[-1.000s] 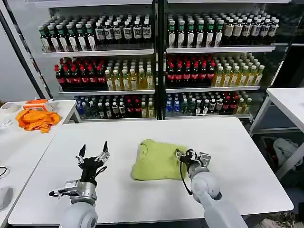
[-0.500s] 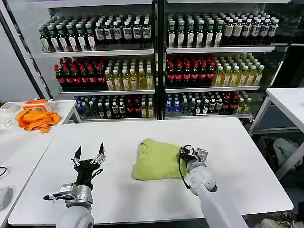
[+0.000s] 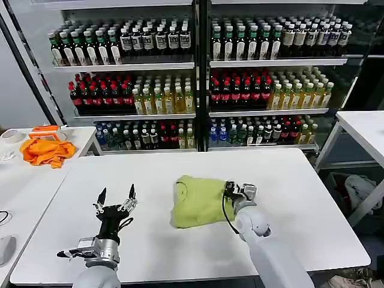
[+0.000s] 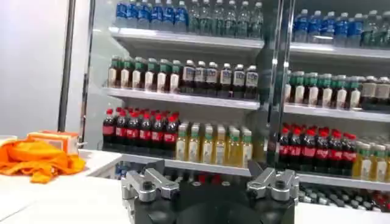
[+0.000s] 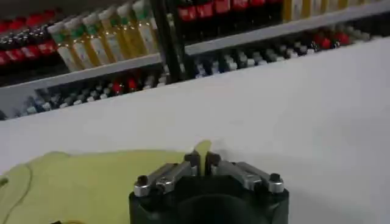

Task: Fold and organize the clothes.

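One T-shirt [image 3: 201, 201], folded, lies on the white table [image 3: 312, 204] at its centre. My left gripper [image 3: 116, 198] stands nearest, well left of the T-shirt, fingers spread and pointing up, holding nothing. My right gripper [image 3: 231, 192] sits at the T-shirt's right edge, fingers pressed together, pinching a fold of cloth. Far left of the T-shirt, one orange cloth [image 3: 47, 150] lies on a side table.

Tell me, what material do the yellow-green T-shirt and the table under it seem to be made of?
The T-shirt looks like soft knitted fabric, probably cotton: matte, with limp folds and rounded creases. The table looks like a hard, smooth white board, perhaps laminate: flat, even, faintly glossy. The right pincer is shut on the T-shirt's edge.
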Action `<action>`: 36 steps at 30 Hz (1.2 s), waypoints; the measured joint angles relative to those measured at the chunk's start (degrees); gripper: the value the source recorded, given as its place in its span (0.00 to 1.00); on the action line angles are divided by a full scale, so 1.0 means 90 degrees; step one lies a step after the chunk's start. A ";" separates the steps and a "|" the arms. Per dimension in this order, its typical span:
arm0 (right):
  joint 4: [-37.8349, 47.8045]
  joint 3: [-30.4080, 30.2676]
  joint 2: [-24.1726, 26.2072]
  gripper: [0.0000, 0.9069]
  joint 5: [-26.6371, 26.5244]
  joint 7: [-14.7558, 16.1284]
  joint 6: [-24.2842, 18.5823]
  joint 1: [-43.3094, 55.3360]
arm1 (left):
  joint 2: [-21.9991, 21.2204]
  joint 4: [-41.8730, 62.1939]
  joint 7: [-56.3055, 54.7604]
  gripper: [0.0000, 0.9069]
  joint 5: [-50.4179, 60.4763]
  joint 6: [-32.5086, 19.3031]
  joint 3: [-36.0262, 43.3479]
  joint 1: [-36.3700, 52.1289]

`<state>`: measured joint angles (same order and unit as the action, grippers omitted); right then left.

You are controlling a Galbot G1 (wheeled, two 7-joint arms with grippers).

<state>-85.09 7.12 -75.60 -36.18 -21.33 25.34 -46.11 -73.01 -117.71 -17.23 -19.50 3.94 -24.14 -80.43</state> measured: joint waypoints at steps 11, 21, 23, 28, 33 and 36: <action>-0.0740 0.0300 0.0332 1.00 0.1641 0.0564 -0.1266 -0.0928 | 0.0000 -0.0126 0.0177 1.00 0.0251 0.0020 0.0134 -0.0260; -0.2123 0.1111 0.0576 1.00 0.2334 0.0862 -0.1939 -0.2404 | 0.0070 -0.0285 0.0359 1.00 0.0330 0.0027 0.0079 -0.0509; -0.2392 0.1260 0.0589 1.00 0.2439 0.0927 -0.2002 -0.2702 | 0.0094 -0.0303 0.0390 1.00 0.0331 0.0043 0.0042 -0.0553; -0.2929 0.1537 0.0622 1.00 0.2619 0.1034 -0.2133 -0.3311 | 0.0159 -0.0361 0.0467 1.00 0.0299 0.0115 -0.0073 -0.0622; -0.3296 0.1743 0.0635 1.00 0.2721 0.1076 -0.2174 -0.3699 | 0.0241 -0.0382 0.0554 1.00 0.0302 0.0176 -0.0155 -0.0690; -0.3462 0.1849 0.0624 1.00 0.2780 0.1096 -0.2212 -0.3895 | 0.0263 -0.0384 0.0597 1.00 0.0307 0.0201 -0.0161 -0.0714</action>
<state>-116.25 23.75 -69.99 -11.16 -11.46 5.43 -81.16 -70.64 -121.17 -11.87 -16.74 5.74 -25.59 -86.86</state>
